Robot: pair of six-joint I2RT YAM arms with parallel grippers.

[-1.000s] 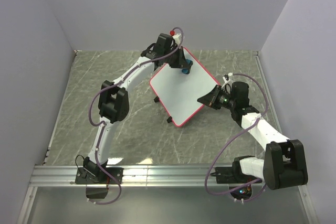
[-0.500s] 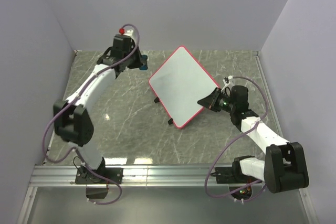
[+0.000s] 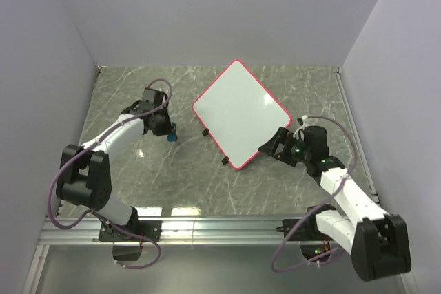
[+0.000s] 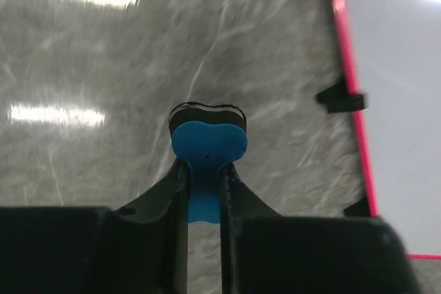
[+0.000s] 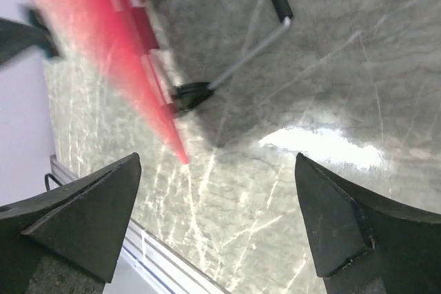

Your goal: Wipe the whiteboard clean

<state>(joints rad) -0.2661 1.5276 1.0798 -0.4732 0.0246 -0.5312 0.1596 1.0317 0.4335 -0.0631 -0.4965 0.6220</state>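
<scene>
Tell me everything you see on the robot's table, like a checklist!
Surface: grey marbled table, shiny with light reflections.
Job's things: whiteboard with a red rim, propped on small black feet; its face looks clean, no marks seen. Blue eraser is off the board, to its left.
Clutter: nothing seen.
Grippers: left gripper is shut on the blue eraser; right gripper is open and empty, by the board's near corner.
Cables: purple cables loop along the left arm and the right arm.
Surroundings: plain pale walls on three sides; metal rail at the near edge.
</scene>
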